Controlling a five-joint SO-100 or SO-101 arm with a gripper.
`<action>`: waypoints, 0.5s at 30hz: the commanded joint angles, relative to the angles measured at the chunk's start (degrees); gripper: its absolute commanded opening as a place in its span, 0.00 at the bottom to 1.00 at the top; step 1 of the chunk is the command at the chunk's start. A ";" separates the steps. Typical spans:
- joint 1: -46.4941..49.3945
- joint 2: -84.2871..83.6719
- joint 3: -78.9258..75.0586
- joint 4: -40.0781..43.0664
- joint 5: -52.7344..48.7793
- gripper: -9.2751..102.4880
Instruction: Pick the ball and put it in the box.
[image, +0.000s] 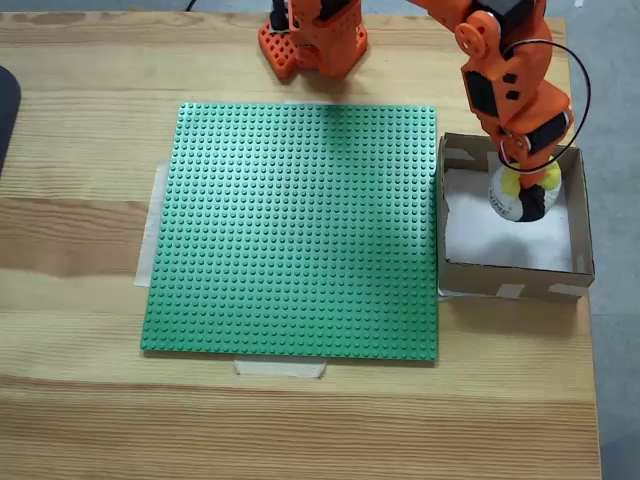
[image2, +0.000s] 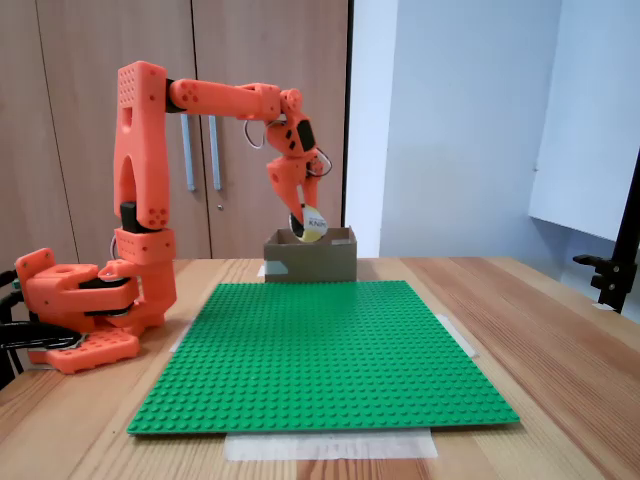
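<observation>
Orange fingers pinch the ball (image: 520, 197), nearly shut on it, seen in both fixed views. Gripper (image: 523, 190) points down over the box (image: 462, 270); from above, the ball sits inside the box outline, over the back half of the white floor. From the side view the ball (image2: 312, 225) is at about rim height of the box (image2: 312, 262), gripper (image2: 305, 222) just above it. Cannot tell whether the ball touches the floor.

Ball shows yellow, white and black patches. Some dark letters on its white patch in the side view, partly readable.

Box: one, brown cardboard, low walls, white inner floor, pale tape strips at the corners. Nothing else visible inside except the ball hanging in the fingers. Box stands just beside the right edge of the green studded baseplate (image: 295, 230) in the view from above, at the far end of it in the side view.

Counts: one ball, one box, one baseplate, one orange arm (image2: 215, 98). A black cable loops off the wrist segment.

Baseplate lies flat on the wooden table (image: 80, 400), held by pale tape strips (image: 280, 368) at the near edge and the left edge. No objects on the studs.

Arm base (image2: 75, 310) stands on the table at the baseplate's far-left side in the side view. Wooden cabinet doors (image2: 90, 40) with metal handles behind it. No other readable labels or brands anywhere.
</observation>
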 joint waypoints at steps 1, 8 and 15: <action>0.00 1.05 -0.53 -1.85 0.53 0.08; 0.44 1.05 3.69 -5.10 -0.09 0.08; 1.49 1.05 7.12 -7.47 -0.53 0.08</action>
